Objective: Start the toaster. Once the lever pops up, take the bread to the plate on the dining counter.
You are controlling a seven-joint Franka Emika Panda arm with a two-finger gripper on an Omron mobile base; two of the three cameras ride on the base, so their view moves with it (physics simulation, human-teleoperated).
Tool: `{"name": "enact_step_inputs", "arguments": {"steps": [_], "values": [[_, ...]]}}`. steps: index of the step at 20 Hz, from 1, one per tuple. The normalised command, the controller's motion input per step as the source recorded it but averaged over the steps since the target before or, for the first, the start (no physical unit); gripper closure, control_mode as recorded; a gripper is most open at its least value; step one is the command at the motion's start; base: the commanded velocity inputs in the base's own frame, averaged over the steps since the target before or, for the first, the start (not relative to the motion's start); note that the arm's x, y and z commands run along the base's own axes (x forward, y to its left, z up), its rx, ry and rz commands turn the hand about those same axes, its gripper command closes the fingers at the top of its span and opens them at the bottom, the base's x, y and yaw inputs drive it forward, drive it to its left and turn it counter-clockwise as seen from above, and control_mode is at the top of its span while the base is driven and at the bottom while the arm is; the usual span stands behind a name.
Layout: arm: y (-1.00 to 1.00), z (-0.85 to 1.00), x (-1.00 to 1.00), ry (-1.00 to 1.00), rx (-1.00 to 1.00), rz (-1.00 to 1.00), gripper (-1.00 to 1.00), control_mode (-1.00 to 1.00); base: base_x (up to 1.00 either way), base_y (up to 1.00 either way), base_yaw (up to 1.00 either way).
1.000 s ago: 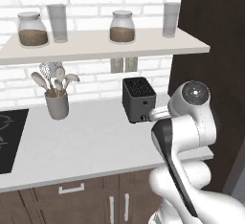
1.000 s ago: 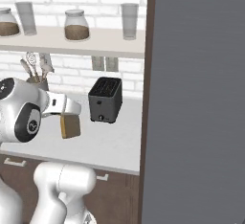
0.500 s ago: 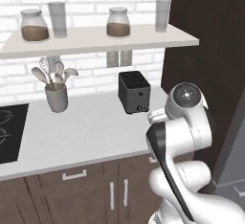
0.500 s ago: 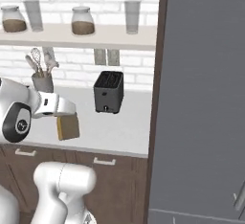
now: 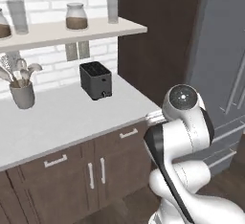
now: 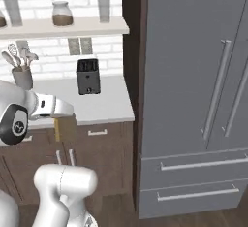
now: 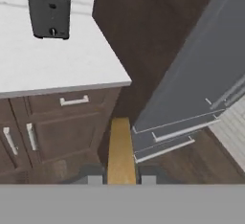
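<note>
My base has swung right since a moment ago: the toaster (image 5: 96, 80) now sits farther off on the white desk (image 5: 62, 117), and the grey fridge (image 6: 193, 90) has come into view. My jaws stay clamped on the bread (image 6: 65, 128), carried edge-on off the desk's front, before the brown cabinets (image 7: 57, 122).
</note>
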Motion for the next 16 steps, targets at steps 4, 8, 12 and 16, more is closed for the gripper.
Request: {"name": "enact_step_inputs", "arguments": {"steps": [4,8,12,16], "values": [[0.00,0.00,0.00,0.00,0.00,0.00,1.00,1.00,-0.78,0.00,-0.74],[0.00,0.00,0.00,0.00,0.00,0.00,1.00,1.00,-0.42,0.00,-0.86],[0.00,0.00,0.00,0.00,0.00,0.00,1.00,1.00,-0.22,0.00,-0.91],[0.00,0.00,0.00,0.00,0.00,0.00,1.00,1.00,-0.06,0.00,-0.95]]}}
